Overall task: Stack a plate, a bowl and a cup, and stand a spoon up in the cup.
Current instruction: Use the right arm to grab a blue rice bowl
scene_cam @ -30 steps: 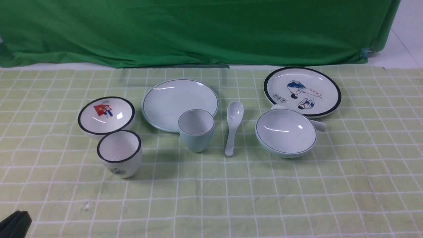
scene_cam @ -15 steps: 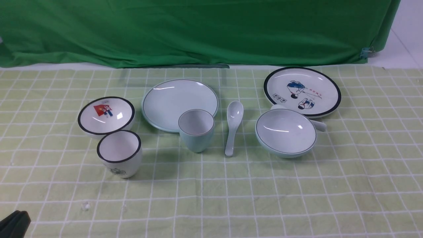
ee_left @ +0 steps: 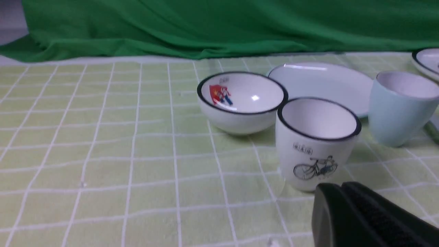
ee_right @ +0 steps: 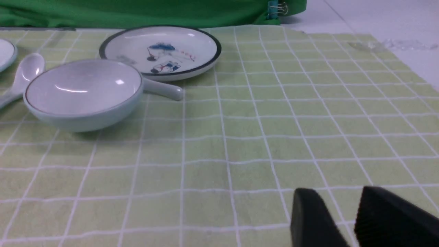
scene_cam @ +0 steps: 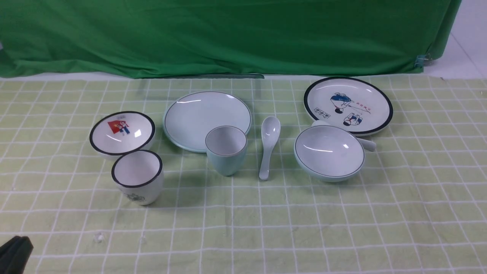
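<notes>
Pale blue-green and thinly rimmed, the cup (scene_cam: pixel 227 160) is set upright on the tabletop (scene_cam: pixel 289 228), just in front of the plate (scene_cam: pixel 201 118), whose near edge is partly hidden by it. The bowl (scene_cam: pixel 329 152) is placed well to the right, with the spoon (scene_cam: pixel 268 140) laid between cup and bowl, its long axis running roughly front to back and its handle pointed toward the robot. Nothing has been stacked. The left gripper (ee_left: pixel 337 187) is closed and empty, held low at the near left; the cup lies ahead of it and to its right, beyond the black-rimmed cup (ee_left: pixel 315 151). The right gripper (ee_right: pixel 332 192) is parted, with nothing held. The bowl, ahead and to its left, is judged nearer the right arm and could be lifted by it onto the plate.
</notes>
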Available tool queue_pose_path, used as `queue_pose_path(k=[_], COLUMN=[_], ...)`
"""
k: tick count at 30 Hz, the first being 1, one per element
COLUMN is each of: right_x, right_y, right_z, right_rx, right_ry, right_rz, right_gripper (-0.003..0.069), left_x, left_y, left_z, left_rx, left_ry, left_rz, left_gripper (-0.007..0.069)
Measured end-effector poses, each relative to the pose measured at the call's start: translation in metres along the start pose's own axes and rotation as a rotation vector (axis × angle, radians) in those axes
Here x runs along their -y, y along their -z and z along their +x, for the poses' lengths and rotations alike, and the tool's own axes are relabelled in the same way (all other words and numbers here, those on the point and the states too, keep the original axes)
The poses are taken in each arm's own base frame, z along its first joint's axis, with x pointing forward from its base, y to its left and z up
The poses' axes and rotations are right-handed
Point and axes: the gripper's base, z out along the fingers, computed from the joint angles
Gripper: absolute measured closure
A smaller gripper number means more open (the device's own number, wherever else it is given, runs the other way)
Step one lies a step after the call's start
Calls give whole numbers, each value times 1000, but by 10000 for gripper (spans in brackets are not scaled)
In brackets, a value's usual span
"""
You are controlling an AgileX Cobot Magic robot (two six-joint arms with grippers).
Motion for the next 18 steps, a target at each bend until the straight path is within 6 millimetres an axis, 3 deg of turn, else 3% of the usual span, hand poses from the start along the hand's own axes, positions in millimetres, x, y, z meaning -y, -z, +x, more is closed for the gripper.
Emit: queue_pose_path(k=[6,8,12,18], right_x=[0,0,0,0], right_y=[4,10,24,32], right_z=[-27,-42,-62,-69], right_rx=[297,476,743,851], right_ry=[-9,-29,-163,-332], right_rz=[-3,-10,-69,-159], right_gripper=[417,417,417,417], left_x=[1,2,3,5], left_y=[4,8,17,32], left_z=[-26,-37,-53,-71], left_rx=[285,422,615,833], left_ry=[25,47,43,227], left_rz=[18,32,52,162], left_gripper=[653,653,653,653])
